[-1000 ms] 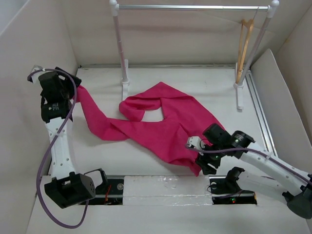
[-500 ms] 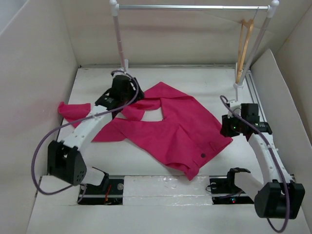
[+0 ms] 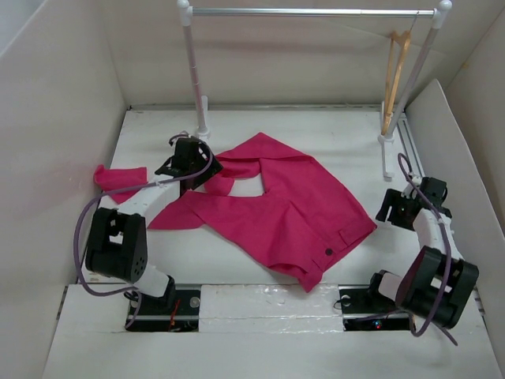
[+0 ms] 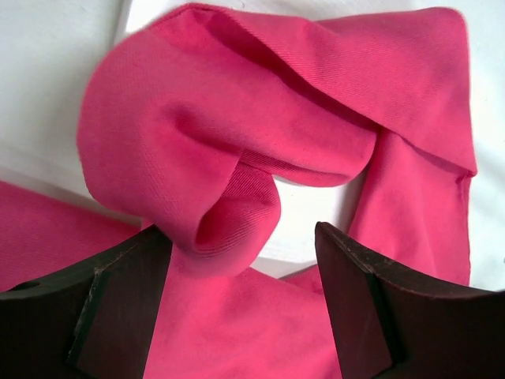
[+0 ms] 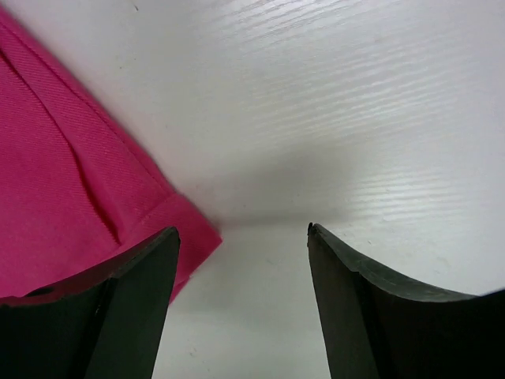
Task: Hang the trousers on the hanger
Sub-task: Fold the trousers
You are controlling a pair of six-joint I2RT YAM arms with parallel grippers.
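the left arm reaches from its base at the near left up and across the table point(image 3: 213, 257), its forearm low and angled toward the far middle. it passes over one leg of the trousers point(image 3: 292, 205), so that leg's end shows as a separate pink patch to the arm's left. the left claw point(image 3: 196, 167) sits at the inner fold of the legs. in the wrist view the left claw point(image 4: 241, 260) is spread, with a rolled loop of the trousers point(image 4: 197, 142) lying between and just beyond its two dark fingers. the fingers do not press on the cloth.

the right arm is folded back tight on itself at the near right, elbow high, wrist turned down toward the table. the right claw point(image 3: 392, 209) hovers just beside the waist corner of the trousers. its wrist view shows the right claw point(image 5: 241, 268) spread over bare white table point(image 5: 355, 118), holding nothing, with the hemmed corner of the trousers point(image 5: 55, 181) by the left-hand finger.

the trousers lie flat mid-table, waist toward the near right, legs bending toward the far left. the hanger point(image 3: 394, 79) hangs at the right end of the rack point(image 3: 308, 12) along the far wall, well apart from both claws. a purple cable point(image 3: 79, 237) loops off the left arm.
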